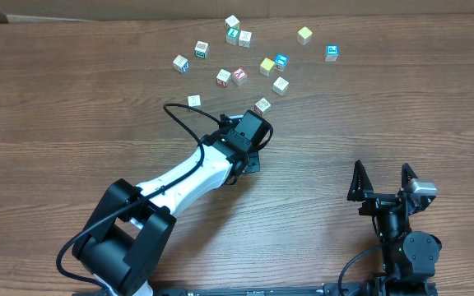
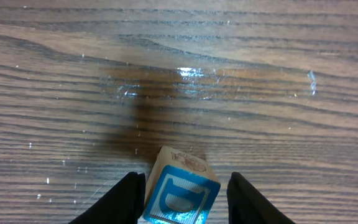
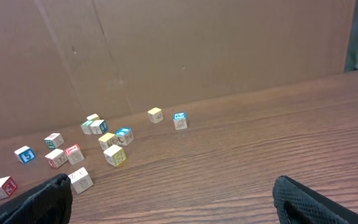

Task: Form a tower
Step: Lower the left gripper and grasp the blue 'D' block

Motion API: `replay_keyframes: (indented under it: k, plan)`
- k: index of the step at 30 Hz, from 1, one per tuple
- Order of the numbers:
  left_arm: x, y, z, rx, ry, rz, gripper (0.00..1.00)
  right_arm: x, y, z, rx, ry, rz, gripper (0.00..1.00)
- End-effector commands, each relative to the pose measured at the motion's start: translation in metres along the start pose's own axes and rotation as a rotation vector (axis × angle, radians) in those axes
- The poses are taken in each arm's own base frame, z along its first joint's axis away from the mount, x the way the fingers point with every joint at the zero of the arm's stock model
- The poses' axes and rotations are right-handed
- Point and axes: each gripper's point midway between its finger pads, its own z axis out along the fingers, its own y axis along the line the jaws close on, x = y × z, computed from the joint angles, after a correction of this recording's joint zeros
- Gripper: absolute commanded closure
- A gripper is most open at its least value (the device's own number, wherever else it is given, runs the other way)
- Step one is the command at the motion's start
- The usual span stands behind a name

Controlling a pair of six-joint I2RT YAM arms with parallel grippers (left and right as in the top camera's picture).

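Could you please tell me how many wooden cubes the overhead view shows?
15. Twelve cubes lie scattered across the table's far side, two cubes sit nearer, and one cube stands between the left gripper's fingers. Others may hide beneath it or the arm.

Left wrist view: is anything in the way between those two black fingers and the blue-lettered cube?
No, nothing visible. The blue-lettered cube sits directly between the fingers of the left gripper, on bare table.
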Motion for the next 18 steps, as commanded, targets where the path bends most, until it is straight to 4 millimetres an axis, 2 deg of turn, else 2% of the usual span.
replay_keyframes:
  k: [1, 4, 8, 11, 15, 18]
  plan:
    - [0.007, -0.001, 0.001, 0.002, 0.019, 0.032, 0.63, 0.002, 0.002, 0.000, -0.010, -0.003, -0.005, 0.00]
    - [0.007, -0.001, 0.001, 0.003, 0.019, 0.031, 0.69, 0.002, 0.002, 0.000, -0.010, -0.003, -0.005, 0.00]
    - [0.009, -0.003, 0.001, 0.017, 0.033, 0.032, 0.59, 0.002, 0.002, 0.000, -0.010, -0.003, -0.005, 0.00]
    - [0.010, -0.007, 0.001, 0.036, 0.041, 0.067, 0.59, 0.002, 0.002, 0.000, -0.010, -0.003, -0.005, 0.00]
    - [0.014, -0.022, -0.002, 0.123, 0.066, 0.214, 0.59, 0.002, 0.002, 0.000, -0.010, -0.003, -0.005, 0.00]
    - [0.009, -0.022, -0.007, 0.103, 0.062, 0.234, 0.57, 0.002, 0.002, 0.000, -0.010, -0.003, -0.005, 0.00]
